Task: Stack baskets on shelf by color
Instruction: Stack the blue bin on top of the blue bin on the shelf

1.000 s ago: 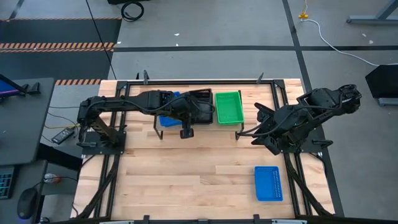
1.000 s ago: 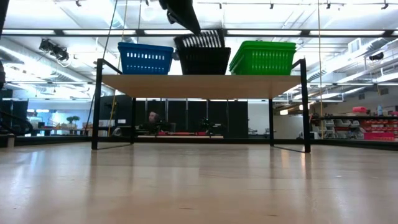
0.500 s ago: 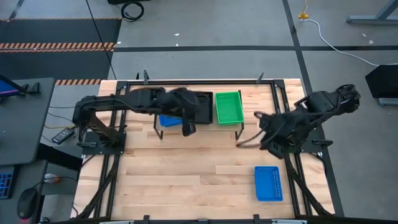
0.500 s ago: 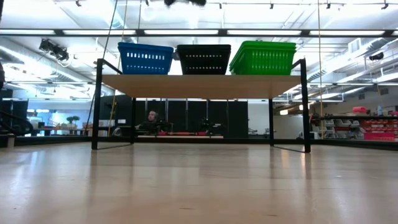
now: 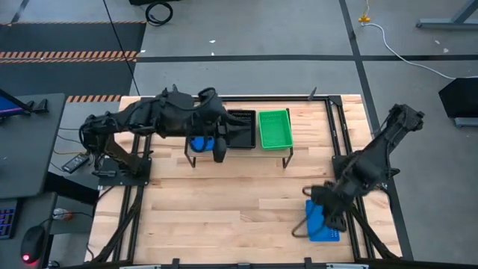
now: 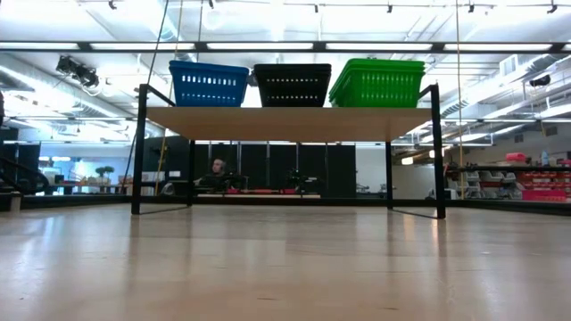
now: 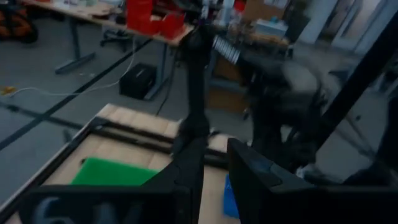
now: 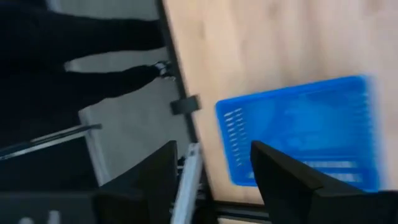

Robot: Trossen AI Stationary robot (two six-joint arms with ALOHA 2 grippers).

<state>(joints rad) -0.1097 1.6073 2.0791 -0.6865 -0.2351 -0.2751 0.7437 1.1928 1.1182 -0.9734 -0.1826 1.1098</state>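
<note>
One bright blue mesh basket (image 5: 323, 222) flat on the table, right hand (image 8: 208, 165) spread above it.

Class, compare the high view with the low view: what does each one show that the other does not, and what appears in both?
Only the high view shows both arms: the left gripper above the shelf's black baskets, and the right gripper, open, over a loose blue basket lying on the table.

Only the low view shows the shelf's black wire legs side-on, the baskets' perforated walls, and the room behind the table.

Both show the shelf carrying blue baskets, black baskets and green baskets.
</note>
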